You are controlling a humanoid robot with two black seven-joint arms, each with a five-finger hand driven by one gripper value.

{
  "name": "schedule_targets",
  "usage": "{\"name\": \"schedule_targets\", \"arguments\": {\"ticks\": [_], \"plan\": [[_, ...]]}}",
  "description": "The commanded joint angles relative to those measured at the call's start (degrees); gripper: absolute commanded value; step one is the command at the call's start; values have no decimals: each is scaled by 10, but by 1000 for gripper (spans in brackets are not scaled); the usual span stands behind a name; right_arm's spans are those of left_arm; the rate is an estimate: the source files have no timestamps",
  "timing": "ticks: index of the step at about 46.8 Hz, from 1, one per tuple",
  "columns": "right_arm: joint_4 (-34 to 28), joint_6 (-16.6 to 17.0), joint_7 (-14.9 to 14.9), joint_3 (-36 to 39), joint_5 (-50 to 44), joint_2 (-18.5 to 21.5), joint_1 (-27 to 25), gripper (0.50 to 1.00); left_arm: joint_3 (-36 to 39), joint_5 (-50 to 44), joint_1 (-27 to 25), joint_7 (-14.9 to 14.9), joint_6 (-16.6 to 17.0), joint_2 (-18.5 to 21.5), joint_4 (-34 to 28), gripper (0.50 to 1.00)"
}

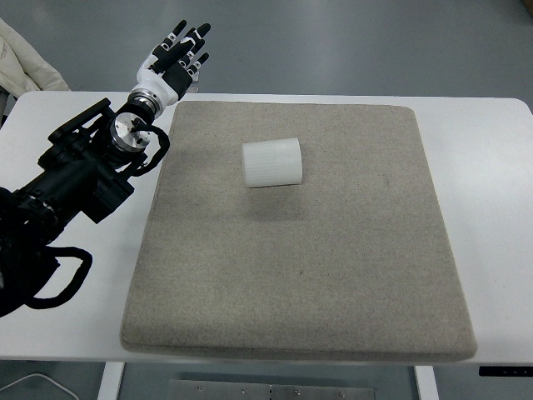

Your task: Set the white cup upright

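A white ribbed cup (272, 162) lies on its side on the grey felt mat (333, 267), in the mat's upper middle part. My left hand (176, 52) is held up at the table's far left, past the mat's upper left corner, well to the left of the cup. Its fingers (196, 37) are spread and hold nothing. The left arm comes in from the lower left edge. The right arm is out of view.
The mat lies on a white table (483, 167). A pale cloth or garment (25, 62) shows at the upper left edge, beyond the table.
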Motion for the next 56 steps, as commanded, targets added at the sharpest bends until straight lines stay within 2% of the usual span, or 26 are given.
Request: {"name": "schedule_targets", "arguments": {"ticks": [1, 15, 20, 29, 44, 51, 54, 56], "plan": [[0, 0, 0, 0, 0, 0, 0, 930, 0, 0, 0, 0, 0, 0, 0, 996], [0, 0, 0, 0, 0, 0, 0, 930, -8, -8, -1, 0, -11, 3, -4, 996], [0, 0, 0, 0, 0, 0, 0, 930, -1, -7, -8, 0, -8, 15, -2, 996], [0, 0, 0, 0, 0, 0, 0, 930, 3, 14, -6, 0, -40, 24, -1, 994], [0, 0, 0, 0, 0, 0, 0, 930, 7, 249, -44, 7, -48, 25, -17, 992], [0, 0, 0, 0, 0, 0, 0, 930, 76, 322, -52, 18, -83, 32, -64, 992], [0, 0, 0, 0, 0, 0, 0, 930, 98, 329, -54, 24, -84, 40, -88, 990], [0, 0, 0, 0, 0, 0, 0, 930, 122, 331, -55, 39, -84, 48, -105, 990]]}}
